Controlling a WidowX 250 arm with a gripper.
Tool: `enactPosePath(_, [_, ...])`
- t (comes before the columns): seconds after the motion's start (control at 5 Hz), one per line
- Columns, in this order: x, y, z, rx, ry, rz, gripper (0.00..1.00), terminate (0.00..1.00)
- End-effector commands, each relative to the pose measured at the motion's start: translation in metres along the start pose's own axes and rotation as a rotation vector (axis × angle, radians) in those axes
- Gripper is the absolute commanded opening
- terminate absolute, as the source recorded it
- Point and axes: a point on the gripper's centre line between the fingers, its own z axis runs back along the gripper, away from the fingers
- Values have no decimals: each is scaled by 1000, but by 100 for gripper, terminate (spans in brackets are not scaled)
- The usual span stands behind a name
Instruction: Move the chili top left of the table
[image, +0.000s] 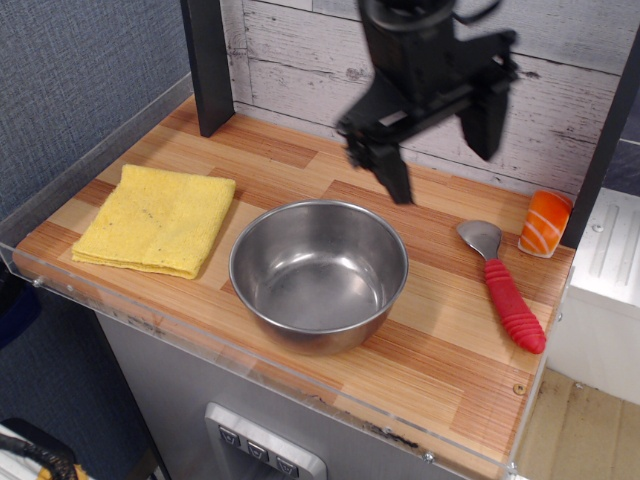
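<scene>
The chili (506, 291), a small utensil with a ribbed red handle and a silver bowl end, lies on the right side of the wooden table (440, 350), silver end toward the back. My black gripper (443, 165) hangs open and empty above the table's back middle, up and left of the chili and behind the steel bowl. It is motion-blurred.
A steel bowl (318, 272) stands at the table's centre. A folded yellow cloth (156, 218) lies at the left. An orange-and-white sushi-like block (545, 222) sits at the back right. A black post (206, 62) stands at the back left. A clear acrylic rim (250, 368) edges the table.
</scene>
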Motion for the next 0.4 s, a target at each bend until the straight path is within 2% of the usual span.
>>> enactPosePath(0.0, [-13,-15,-27,-28,19,-87,100,0])
enactPosePath(0.2, [-21,-23,-49,-42,34,-101,100,0])
